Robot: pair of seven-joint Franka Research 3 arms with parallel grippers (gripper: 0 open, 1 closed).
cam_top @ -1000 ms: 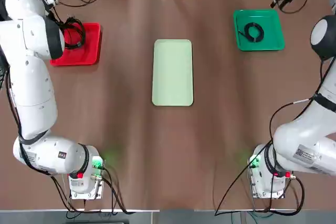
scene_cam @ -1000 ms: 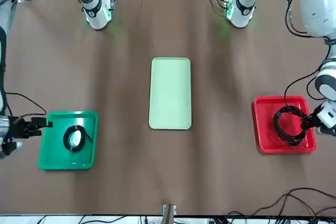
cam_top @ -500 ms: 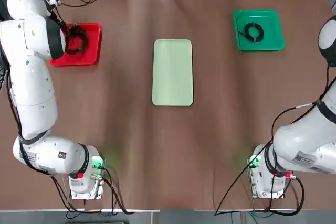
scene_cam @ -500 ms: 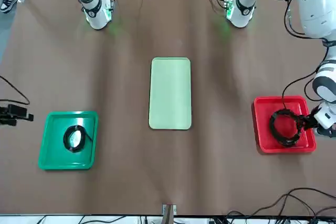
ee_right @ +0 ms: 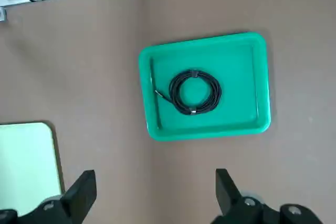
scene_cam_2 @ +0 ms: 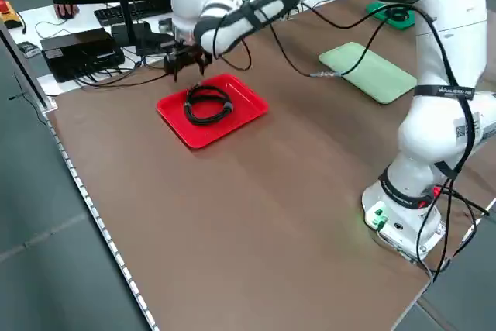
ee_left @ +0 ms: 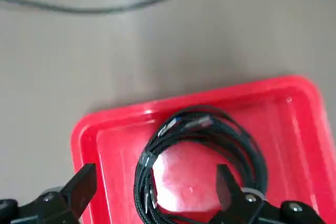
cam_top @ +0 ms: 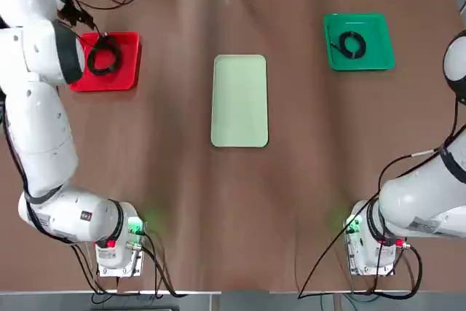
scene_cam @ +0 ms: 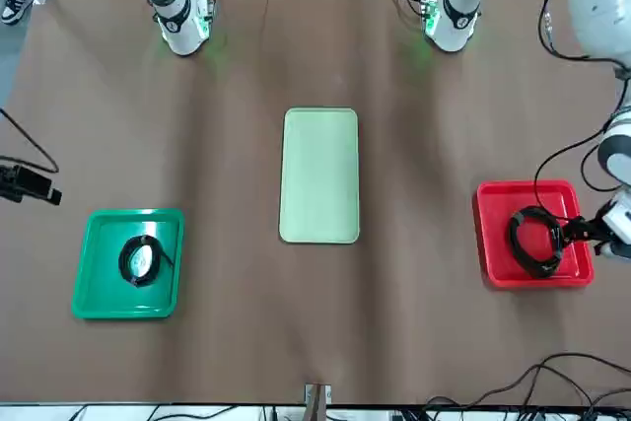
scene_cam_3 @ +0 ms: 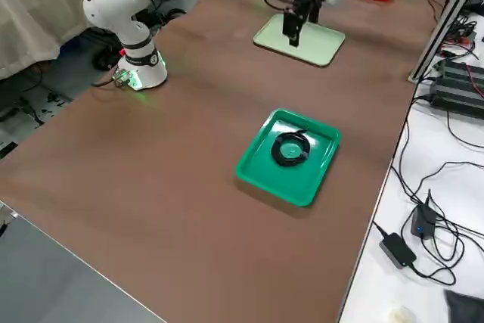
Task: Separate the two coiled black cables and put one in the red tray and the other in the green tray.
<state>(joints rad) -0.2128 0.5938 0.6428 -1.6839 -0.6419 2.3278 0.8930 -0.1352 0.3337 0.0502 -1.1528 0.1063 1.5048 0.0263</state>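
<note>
Looks basically done: larger cable [cam_top: 104, 57] sits in the red tray [cam_top: 128, 71], smaller cable [cam_top: 352, 44] in the green tray [cam_top: 378, 56]. Left gripper [ee_left: 152, 195] above the red tray, fingers spread and empty.

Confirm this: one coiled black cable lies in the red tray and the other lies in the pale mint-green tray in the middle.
Not quite. The second cable lies in the deep green tray, as the top view shows; the pale mint-green tray holds nothing. The first cable does lie in the red tray.
</note>
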